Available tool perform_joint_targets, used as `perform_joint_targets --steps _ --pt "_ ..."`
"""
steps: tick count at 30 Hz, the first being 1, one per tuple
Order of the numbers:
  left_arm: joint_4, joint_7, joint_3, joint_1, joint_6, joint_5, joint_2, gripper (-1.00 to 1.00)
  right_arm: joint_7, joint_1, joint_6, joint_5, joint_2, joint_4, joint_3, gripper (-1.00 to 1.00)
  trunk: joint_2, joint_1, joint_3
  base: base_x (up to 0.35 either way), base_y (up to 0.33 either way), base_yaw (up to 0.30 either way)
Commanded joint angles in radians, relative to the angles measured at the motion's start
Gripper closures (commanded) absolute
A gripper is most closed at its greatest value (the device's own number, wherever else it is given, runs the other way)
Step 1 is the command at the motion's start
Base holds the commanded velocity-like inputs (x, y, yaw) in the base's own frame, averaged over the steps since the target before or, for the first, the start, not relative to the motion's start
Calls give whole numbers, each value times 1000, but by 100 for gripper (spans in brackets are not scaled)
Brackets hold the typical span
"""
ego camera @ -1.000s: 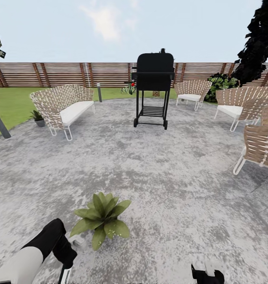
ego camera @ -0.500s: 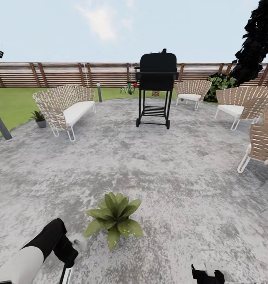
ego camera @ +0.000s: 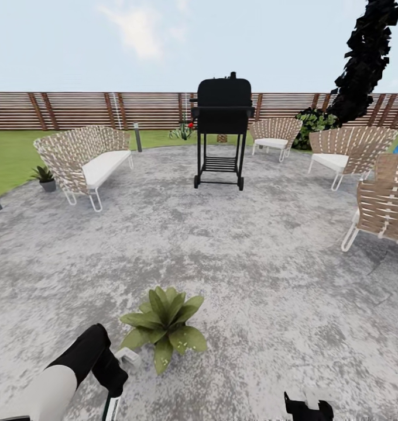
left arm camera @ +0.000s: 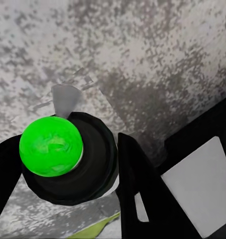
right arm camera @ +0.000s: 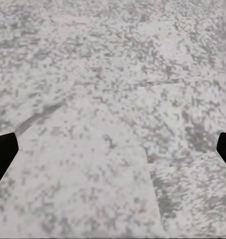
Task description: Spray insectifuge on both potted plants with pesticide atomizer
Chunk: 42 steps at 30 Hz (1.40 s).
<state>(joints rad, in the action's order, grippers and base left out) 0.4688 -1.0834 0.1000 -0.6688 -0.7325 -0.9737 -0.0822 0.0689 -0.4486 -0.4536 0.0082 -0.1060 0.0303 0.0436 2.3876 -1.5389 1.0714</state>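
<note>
Meanwhile the whole head view has swung since half a second ago, so the camera turned, not the furniture; the near broad-leaved green potted plant (ego camera: 163, 327) sits just beside the left gripper (left arm camera: 78, 164), whose fingers pinch the dark atomizer bottle with its green-tinted top (left arm camera: 51, 146), ready to spray; a second small potted plant (ego camera: 44, 176) stands far off by the wicker sofa (ego camera: 85, 158); three wicker chairs; the right gripper (right arm camera: 113, 149) hangs spread and empty.

Mottled grey stone patio (ego camera: 234, 251), woven wicker chairs (ego camera: 82, 158), slatted wooden fence (ego camera: 105, 110)
</note>
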Motion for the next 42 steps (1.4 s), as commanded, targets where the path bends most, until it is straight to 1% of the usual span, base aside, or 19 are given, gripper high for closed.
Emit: perform_joint_targets --steps 1,8,15,17,19,24,27,33,35,37,39,42 --pt "2 -8 7 0 -7 -7 -1 100 0 -1 -3 1 0 -1 4 -100 0 0 1 -15 11 -257" --pt "4 -4 1 0 -8 -7 -1 100 1 -1 -3 -1 0 -1 5 -100 0 0 6 -194 180 -259" --pt "7 50 6 -3 -11 -7 -3 100 1 -1 -3 -2 2 0 4 -100 0 0 7 -18 39 -32" --pt "25 53 8 -6 -14 -7 -3 100 1 -1 -3 -2 2 0 5 -100 0 0 8 -1 2 -2" --pt "61 54 11 -7 -18 -7 2 100 1 -1 -3 -2 2 0 5 -100 14 -7 17 0 0 0" --pt "81 55 8 -11 -21 -7 11 100 2 -1 -3 -2 2 0 5 -100 49 -27 40 0 0 0" --pt "85 56 8 -13 -21 -7 12 100 0 -1 -3 -2 2 0 6 -100 49 -27 41 0 0 0" --pt "135 57 6 -19 -29 -8 20 100 -4 -1 -3 2 0 -1 4 -100 49 -27 42 0 0 0" --pt "139 56 6 -25 -47 -7 22 100 -4 -1 -3 2 0 -1 4 -100 49 -27 42 0 0 0" --pt "140 52 6 -32 -86 -5 22 100 -4 -1 -3 2 0 -1 4 -100 49 -27 42 0 0 0" --pt "139 49 6 -37 -109 -1 21 100 -4 -1 -3 2 0 -1 4 -100 49 -27 42 0 0 0" --pt "139 46 5 -35 -117 2 18 100 -4 -1 -3 2 0 -1 4 -100 49 -27 42 0 0 0"
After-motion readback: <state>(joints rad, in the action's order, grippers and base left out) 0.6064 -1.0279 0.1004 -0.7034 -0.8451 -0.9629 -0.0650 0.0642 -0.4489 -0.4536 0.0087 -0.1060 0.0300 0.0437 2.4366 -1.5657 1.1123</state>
